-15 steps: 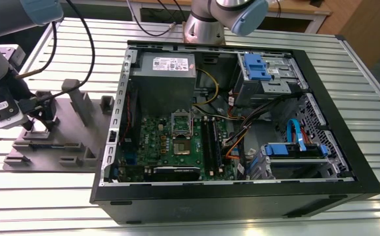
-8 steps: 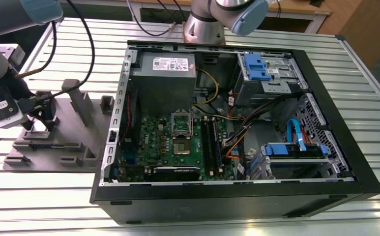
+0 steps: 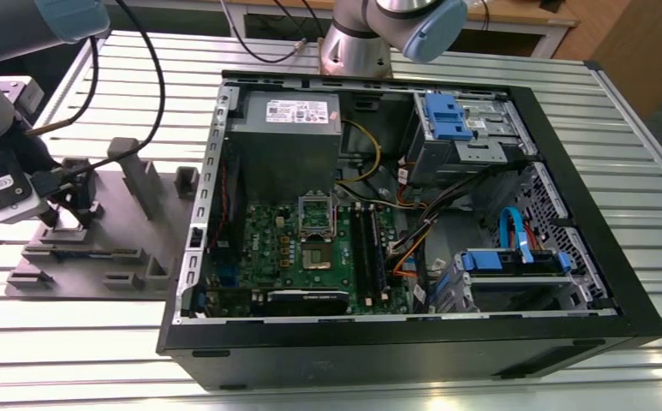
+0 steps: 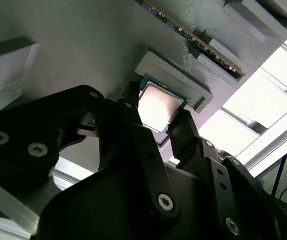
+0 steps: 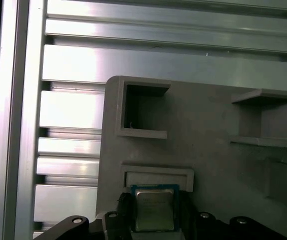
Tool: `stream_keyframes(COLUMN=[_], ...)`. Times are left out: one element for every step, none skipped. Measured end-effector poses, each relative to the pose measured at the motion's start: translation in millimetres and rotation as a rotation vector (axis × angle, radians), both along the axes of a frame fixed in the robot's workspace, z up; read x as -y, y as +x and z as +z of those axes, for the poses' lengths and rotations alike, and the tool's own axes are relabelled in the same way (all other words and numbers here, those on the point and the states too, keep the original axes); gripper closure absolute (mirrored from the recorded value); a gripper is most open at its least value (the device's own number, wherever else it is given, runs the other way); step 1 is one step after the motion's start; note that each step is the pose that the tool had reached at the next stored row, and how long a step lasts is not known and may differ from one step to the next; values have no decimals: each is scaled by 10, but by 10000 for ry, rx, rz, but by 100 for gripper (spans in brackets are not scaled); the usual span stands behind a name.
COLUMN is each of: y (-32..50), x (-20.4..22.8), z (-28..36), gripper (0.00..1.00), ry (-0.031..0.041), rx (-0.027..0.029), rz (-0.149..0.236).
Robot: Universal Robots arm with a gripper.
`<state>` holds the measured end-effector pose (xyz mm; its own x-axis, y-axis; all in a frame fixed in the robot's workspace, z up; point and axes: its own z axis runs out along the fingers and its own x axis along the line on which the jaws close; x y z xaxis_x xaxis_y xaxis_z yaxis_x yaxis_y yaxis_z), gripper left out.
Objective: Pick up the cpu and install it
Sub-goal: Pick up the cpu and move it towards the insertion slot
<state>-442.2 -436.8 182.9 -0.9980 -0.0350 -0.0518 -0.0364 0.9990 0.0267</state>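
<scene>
While over the grey fixture (image 5: 208,150) on the slatted metal table (image 5: 133,65), black fingers (image 4: 184,132) open around the cpu (image 4: 158,106).

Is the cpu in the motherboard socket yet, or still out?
Out. The gripper is open around the cpu at the grey holder beside the computer case; the motherboard socket shows a dark, bare centre.

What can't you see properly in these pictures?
- Chip: part is hidden behind the hand in the second wrist view.
- Grey tray: cut off by the first wrist view's edge.
- Socket on the green board: too small for details in the exterior view.
</scene>
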Motion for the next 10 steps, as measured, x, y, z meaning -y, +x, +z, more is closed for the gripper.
stream_keyframes(y=[0, 0, 0, 0, 0, 0, 0, 0, 0, 0], x=[0, 0, 0, 0, 0, 0, 0, 0, 0, 0], z=[1, 1, 1, 1, 1, 1, 1, 1, 1, 2], gripper=[47, 53, 53, 53, 53, 53, 53, 53, 53, 53], ry=[-1, -1, -1, 0, 0, 0, 0, 0, 0, 0], rx=[-2, -1, -1, 0, -1, 0, 0, 0, 0, 0], rz=[0, 1, 0, 1, 1, 1, 0, 1, 0, -2])
